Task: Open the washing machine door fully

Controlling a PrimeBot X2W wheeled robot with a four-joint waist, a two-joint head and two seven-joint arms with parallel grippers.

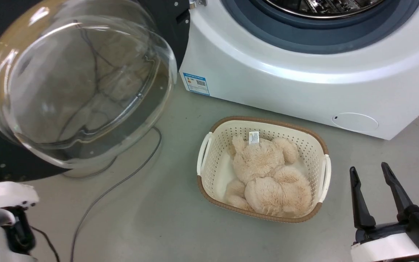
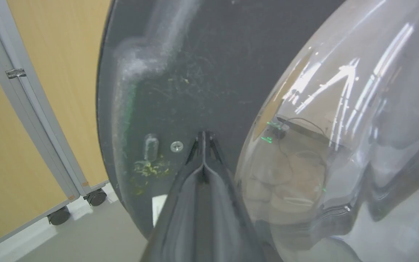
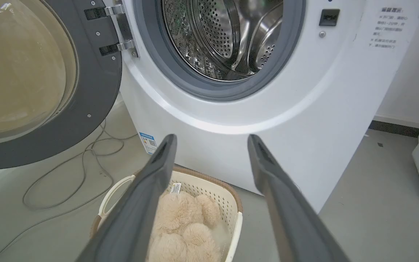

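The washing machine door (image 1: pixel 166 22) stands swung out to the left of the white washing machine (image 1: pixel 286 80), its clear glass bowl (image 1: pixel 78 83) bulging toward me. In the right wrist view the door (image 3: pixel 96 80) hangs on its hinges beside the uncovered steel drum (image 3: pixel 224 32). My left gripper (image 2: pixel 203 135) is shut, tips together at the door's dark inner face (image 2: pixel 180 72) just left of the bowl (image 2: pixel 340 145); I cannot tell if they touch. My right gripper (image 1: pixel 368 168) hangs open and empty at the lower right, and in its own wrist view it (image 3: pixel 211 138) points at the machine's front (image 3: pixel 231 116).
A cream laundry basket (image 1: pixel 267 121) holding a beige plush toy (image 1: pixel 267 174) sits on the grey floor before the machine. A grey cable (image 1: pixel 122 182) runs across the floor under the door. A wooden panel on casters (image 2: pixel 31 109) stands behind the door.
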